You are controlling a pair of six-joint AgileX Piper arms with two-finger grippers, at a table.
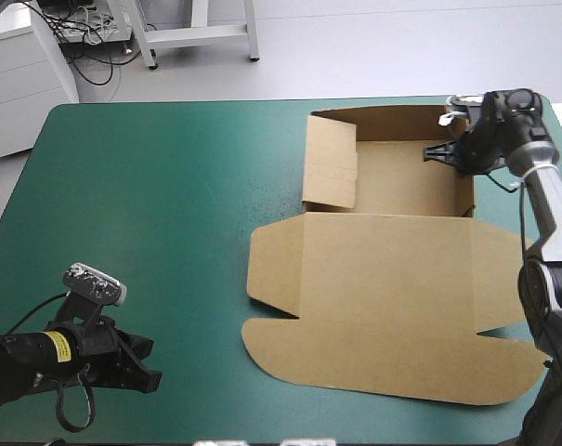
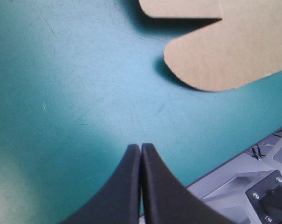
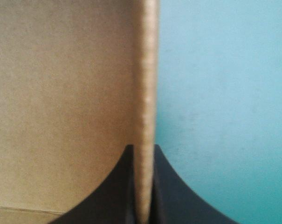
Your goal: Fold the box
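1. The box [image 1: 392, 279], a cut sheet of brown board that is partly folded, lies on the right half of the table [image 1: 150, 204], which has a teal-green cover
2. The far part of the box is an open tray [image 1: 406, 181] with raised walls, close to the far edge of the table
3. The lid [image 1: 383, 265] lies flat on the cover from the tray toward the near edge, with a side flap at each side and one long rounded flap [image 1: 383, 358] at the front
4. The right hand [image 1: 445, 149] is at the middle of the right side of the tray; its two black fingers are nearly pressed together and pinch a wall [image 3: 145, 93] of the tray between them
5. In the right wrist view the thin edge of this wall goes straight out from between the fingers of the right hand [image 3: 144, 147], with the brown inside of the tray on one side and the bare cover on the other
6. The left hand [image 1: 143, 364] is some way above the bare cover near the near left corner of the table, well apart from the box
7. In the left wrist view the fingers of the left hand [image 2: 141, 145] are pressed together in one point and hold nothing; a corner of the rounded flap [image 2: 224, 56] lies ahead of them, not touching
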